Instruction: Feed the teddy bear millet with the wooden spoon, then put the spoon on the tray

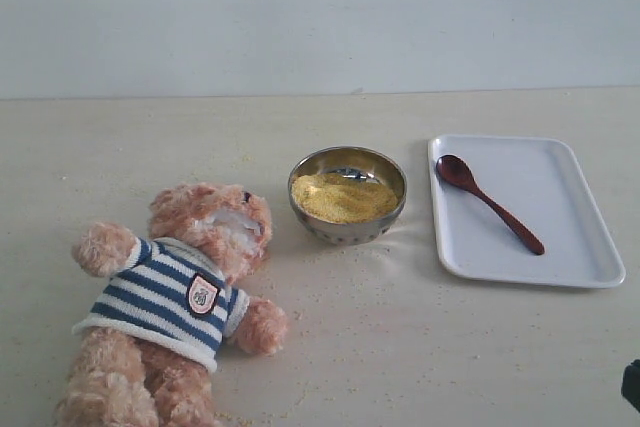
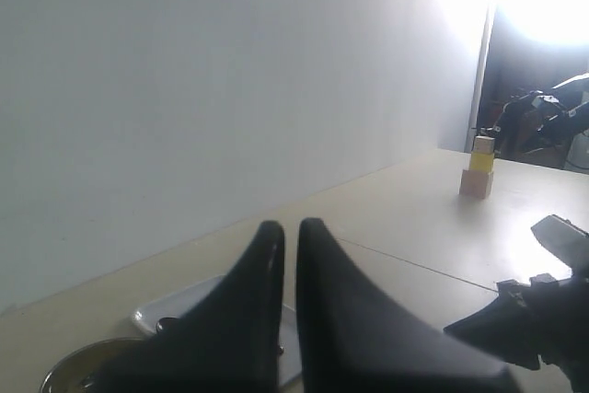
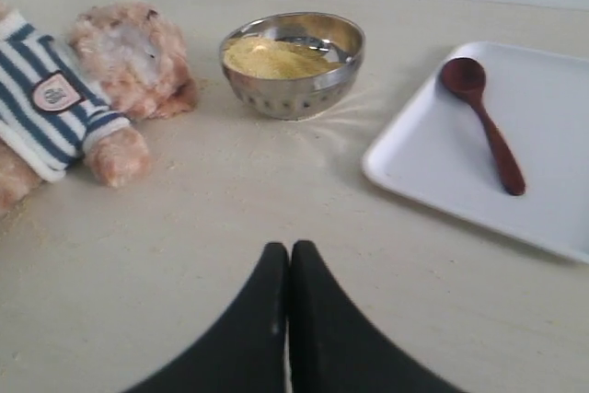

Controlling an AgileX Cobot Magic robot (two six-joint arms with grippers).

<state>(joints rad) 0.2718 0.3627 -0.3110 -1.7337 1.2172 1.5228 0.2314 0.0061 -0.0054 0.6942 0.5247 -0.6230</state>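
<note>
On the pale surface (image 1: 420,347) below the white wall (image 1: 320,17), you have open room nearside; both jaws pressed together, empty.

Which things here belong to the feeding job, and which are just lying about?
Job: teddy bear; millet in the steel bowl; wooden spoon, lying on the tray.
Lying about: small stacked blocks, seen only in the left wrist view.

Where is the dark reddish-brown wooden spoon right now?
In the exterior view, the dark reddish-brown wooden spoon lies on the flat white rectangular tray, right of the shiny steel bowl of yellow millet, its oval end nearest that bowl.
</note>
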